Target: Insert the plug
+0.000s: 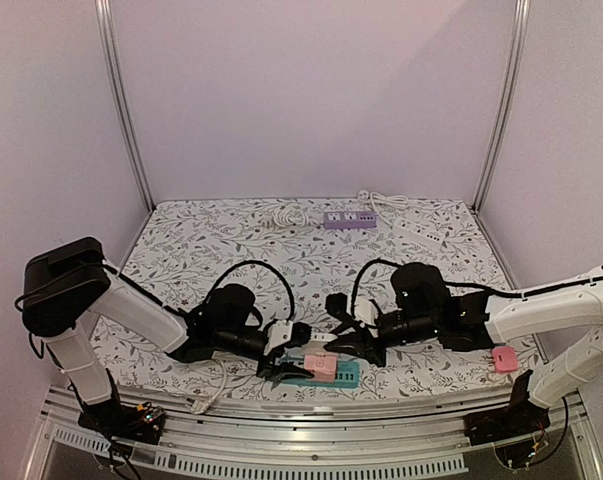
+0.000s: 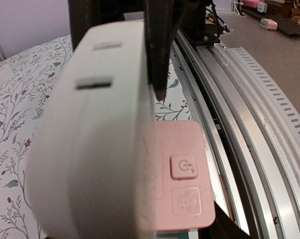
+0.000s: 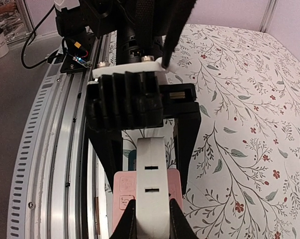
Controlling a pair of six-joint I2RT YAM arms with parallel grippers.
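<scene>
A white rounded plug (image 3: 151, 191) with two slots stands against the face of a pink socket block (image 3: 124, 186) that sits on a teal power strip (image 1: 343, 378) at the table's front edge. My right gripper (image 3: 152, 205) is shut on the white plug, one finger on each side. My left gripper (image 3: 147, 149) faces it, and its black fingers (image 3: 104, 149) flank the pink block and teal strip. In the left wrist view the plug (image 2: 95, 149) fills the frame, beside the pink block (image 2: 185, 184) with its two buttons. In the top view the two grippers, left (image 1: 284, 367) and right (image 1: 343, 347), meet over the block (image 1: 321, 364).
A purple power strip (image 1: 349, 219) and a white strip (image 1: 426, 236) with a coiled cable lie at the back. A second pink block (image 1: 504, 360) lies front right. The aluminium rail (image 1: 311, 420) runs just in front of the teal strip.
</scene>
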